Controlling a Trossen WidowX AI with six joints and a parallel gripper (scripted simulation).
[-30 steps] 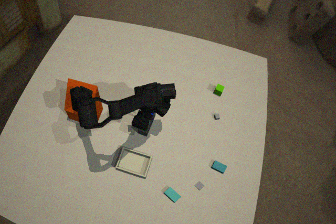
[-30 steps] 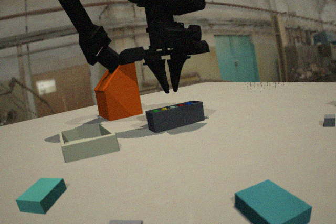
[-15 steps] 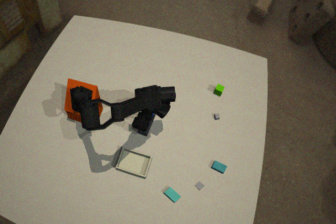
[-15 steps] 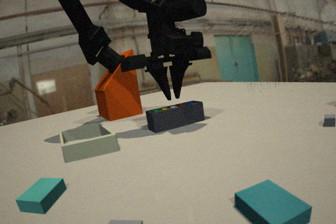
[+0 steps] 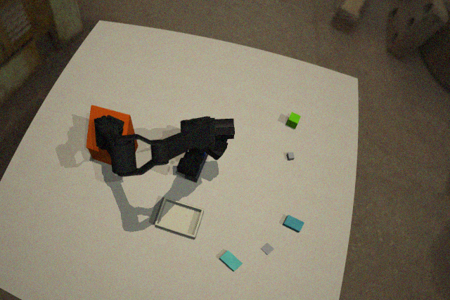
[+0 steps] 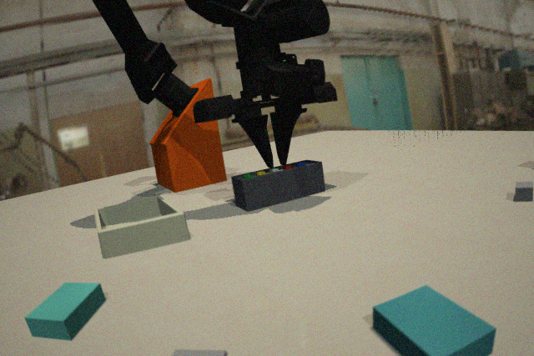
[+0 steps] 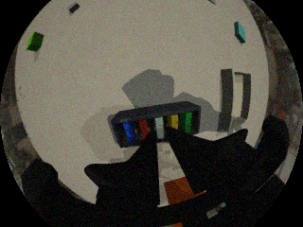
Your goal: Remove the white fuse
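The dark fuse block (image 6: 280, 188) (image 7: 156, 110) stands on the table. The white fuse (image 6: 274, 169) (image 7: 159, 124) sits in its middle slot, between the red fuse (image 6: 287, 167) (image 7: 143, 127) and the yellow fuse (image 6: 260, 172) (image 7: 174, 121). The blue fuse (image 7: 128, 131) and green fuse (image 7: 188, 122) are at the ends. My gripper (image 6: 278, 165) (image 7: 160, 131) points down, open by a narrow gap and empty. Its tips are just above the block's top, about over the white fuse; whether they touch anything is unclear. The pale tray (image 5: 175, 232) (image 6: 144, 238) (image 7: 226, 99) is empty.
An orange wedge-shaped block (image 5: 110, 110) (image 6: 193, 156) stands behind the gripper, near the arm's base. A turquoise block (image 5: 230, 260) (image 6: 64, 307), a blue-teal block (image 5: 293, 223) (image 6: 430, 318), a green cube (image 5: 293, 119) and a small grey cube (image 5: 290, 155) lie farther off.
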